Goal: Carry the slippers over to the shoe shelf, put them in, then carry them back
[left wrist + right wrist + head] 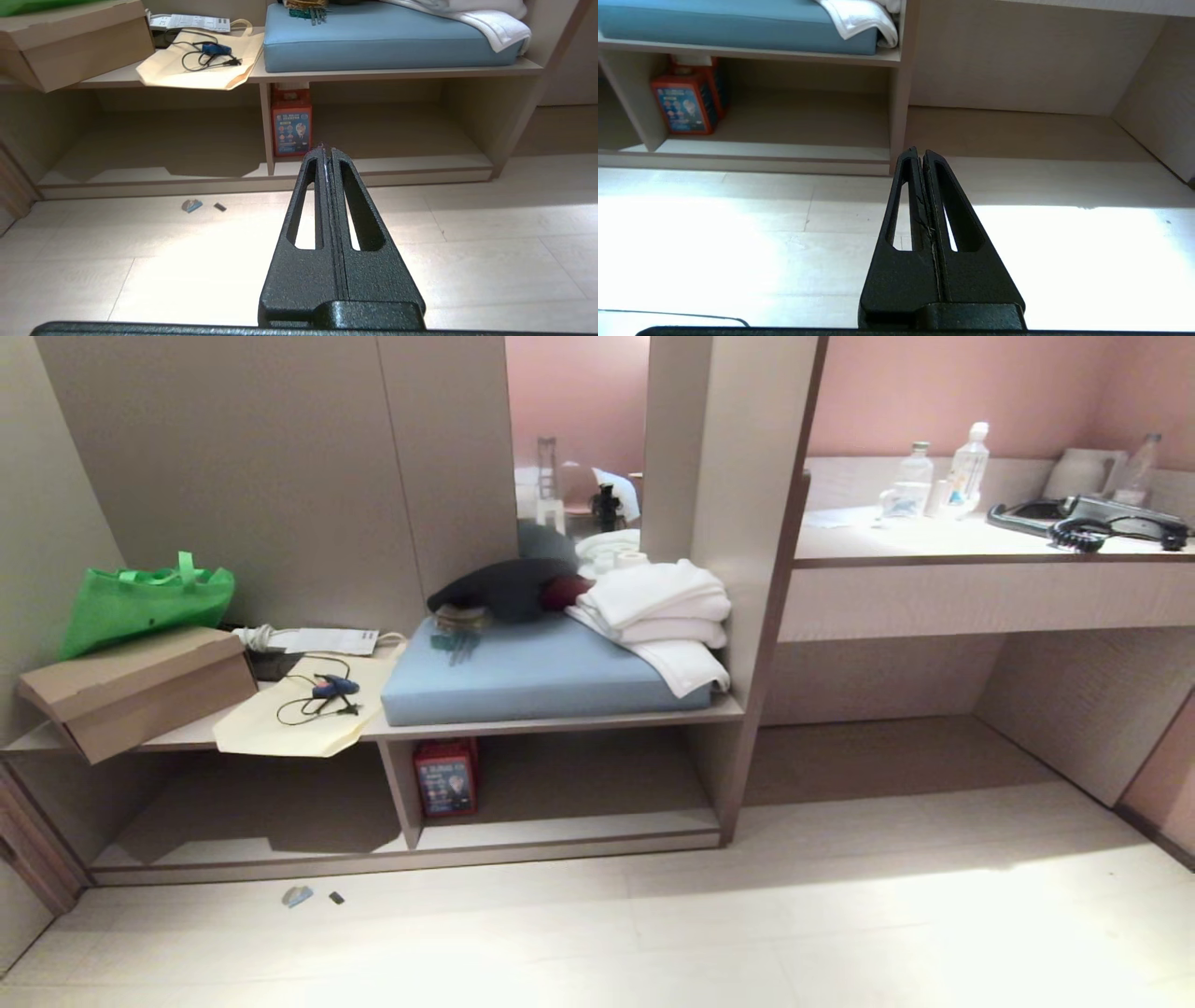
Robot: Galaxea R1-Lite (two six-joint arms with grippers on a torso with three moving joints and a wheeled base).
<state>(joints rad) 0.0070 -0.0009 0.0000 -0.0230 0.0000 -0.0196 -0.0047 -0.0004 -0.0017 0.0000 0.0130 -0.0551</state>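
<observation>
Both grippers hang low over the pale floor [490, 242], each with its jaws pressed together and holding nothing. Ahead of the left gripper [327, 150], just past its tips, stands the shoe shelf [373, 164], the low cubby with its pale base board and upright divider [266, 128]; a red box [291, 122] leans against that divider, right beyond the closed tips. On the floor, off to one side of those tips, lie two small scraps [191, 205]. The right gripper [920, 153] points at the cubby's end post [896, 116], with the open recess under the desk counter [980, 546] beyond. Above the cubby, a blue cushion [532, 672] carries folded white towels [667, 616]. I can't spot the slippers anywhere from here.
</observation>
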